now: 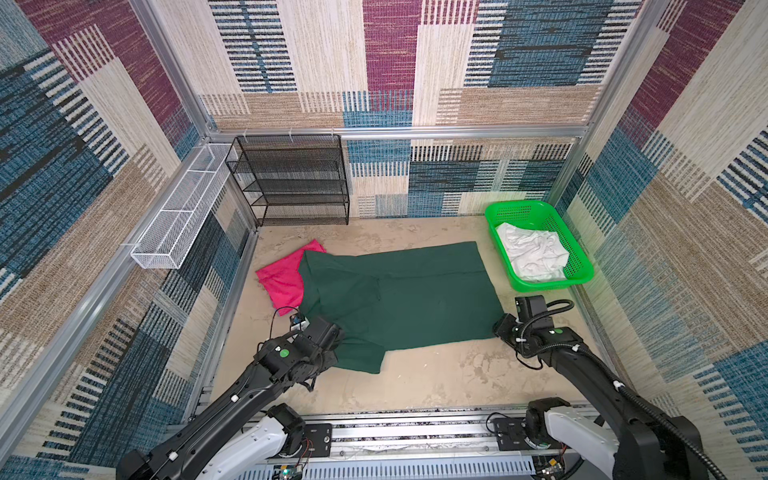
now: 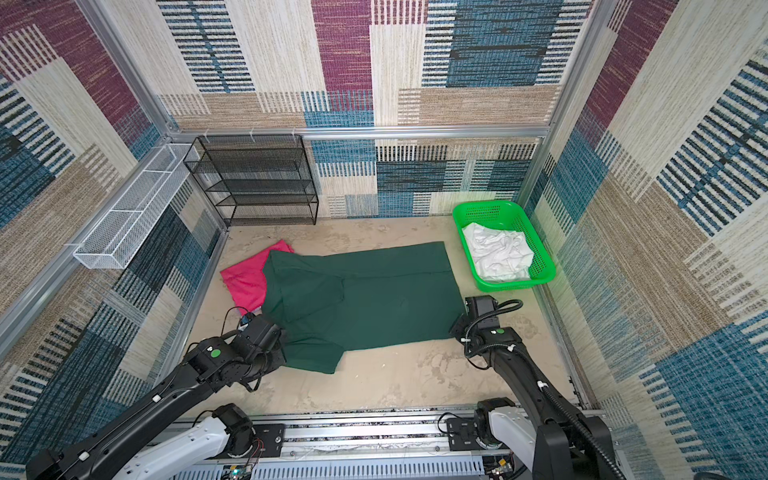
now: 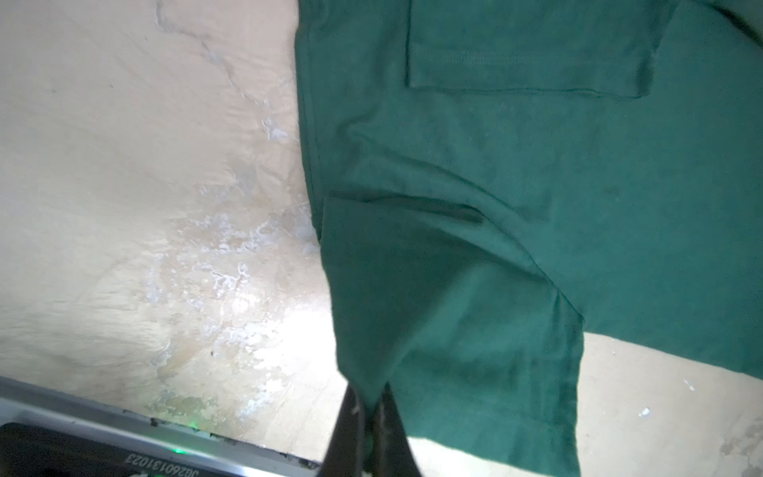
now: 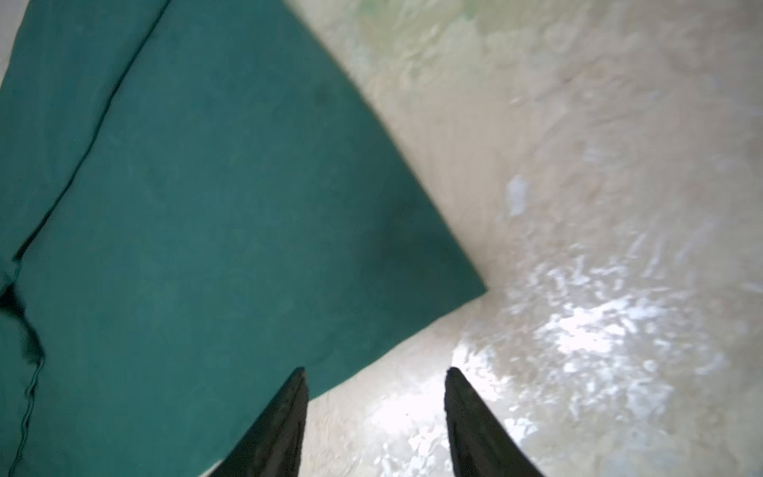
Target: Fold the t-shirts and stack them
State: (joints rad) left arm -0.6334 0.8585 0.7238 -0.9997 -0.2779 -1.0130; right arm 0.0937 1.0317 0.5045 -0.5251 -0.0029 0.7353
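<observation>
The dark green t-shirt [image 1: 399, 291] [image 2: 365, 291] lies spread flat on the beige table in both top views, one sleeve folded onto its body. The magenta-pink t-shirt [image 1: 282, 278] [image 2: 245, 282] lies at its far left, partly under it. My left gripper [image 3: 369, 396] is shut on the edge of the green shirt's near left sleeve [image 3: 454, 330], and the cloth rises into the jaws. My right gripper [image 4: 375, 369] is open and empty just above the table. One finger is over the shirt's near right corner [image 4: 454, 285], the other over bare table.
A bright green lattice basket [image 1: 548, 284] holding crumpled white cloth [image 1: 532, 253] stands at the right. A black mesh rack [image 1: 291, 183] stands against the back wall, and a white wire tray [image 1: 178, 216] hangs on the left wall. A metal rail [image 1: 415, 432] runs along the front.
</observation>
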